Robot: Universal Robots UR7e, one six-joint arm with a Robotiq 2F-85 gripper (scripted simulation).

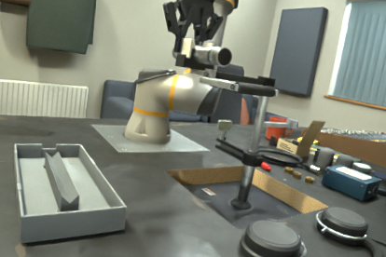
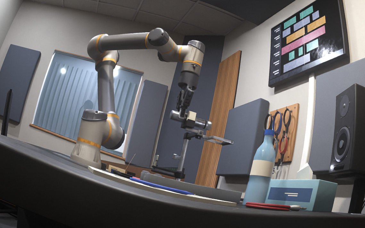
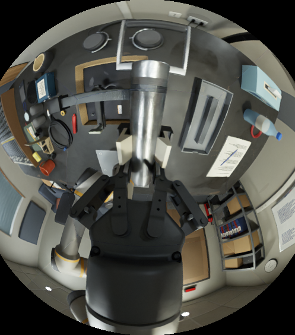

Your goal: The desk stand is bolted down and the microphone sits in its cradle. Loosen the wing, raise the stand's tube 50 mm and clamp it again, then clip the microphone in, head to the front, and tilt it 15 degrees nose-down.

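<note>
The clip at the top of the desk stand point(image 1: 251, 140) is partly hidden under the microphone point(image 1: 208, 55). The microphone is a silver cylinder, lying level just above the stand's arm point(image 1: 242, 84). My gripper point(image 1: 192, 47) comes down from above, and its pale finger pads clamp the microphone's barrel point(image 3: 144, 125) on either side. The stand's tube rises from a round foot point(image 1: 241, 203) in a recessed desk panel. A collar with a dark bar point(image 1: 245, 157) sits partway up the tube. The empty grey cradle tray point(image 1: 60, 182) lies to the left.
Behind stand the arm's base point(image 1: 151, 117), a sofa and a radiator. Two round pucks point(image 1: 275, 238) lie near the front edge. A blue box point(image 1: 350, 180), cable coil and small parts crowd the right. A bottle point(image 2: 261, 164) and tissue box point(image 2: 300, 194) sit at the desk's other end.
</note>
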